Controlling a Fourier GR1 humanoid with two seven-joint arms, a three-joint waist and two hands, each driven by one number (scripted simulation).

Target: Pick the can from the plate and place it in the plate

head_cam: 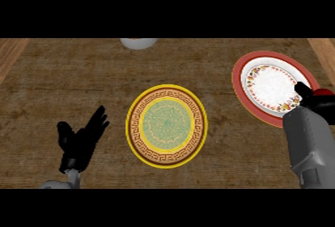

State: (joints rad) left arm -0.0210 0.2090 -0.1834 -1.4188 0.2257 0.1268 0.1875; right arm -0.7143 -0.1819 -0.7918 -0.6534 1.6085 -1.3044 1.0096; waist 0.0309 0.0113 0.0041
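A brown wooden counter (59, 80) is seen from steeply above. At its middle a plate with a yellow rim (136, 116) is laid, ringed inside by a brown key-pattern band around a pale green centre. Nothing is seen on it.

Toward 2 o'clock from that plate, well apart from it, a second plate with a red rim (239, 76) is set; its white face is bordered by a wreath of small flowers.

The right hand (317, 104) is found at the 4 o'clock edge of the red-rimmed plate, overlapping the rim there, with the grey right forearm (311, 148) running down from it to the lower edge of the view. A small red patch, taken to be the top of the can (324, 92), is seen just against the upper right side of this hand; the rest of the can is hidden. Whether the can is grasped by this hand, or only touched, cannot be told.

The left hand (81, 142) is shown at 8 o'clock from the yellow-rimmed plate, apart from it, released, with its fingers (98, 119) straight and pointed up; nothing is held in it.

At 12 o'clock, cut off by the upper edge, a pale grey rounded object (138, 43) is partly seen; what it is cannot be made out.
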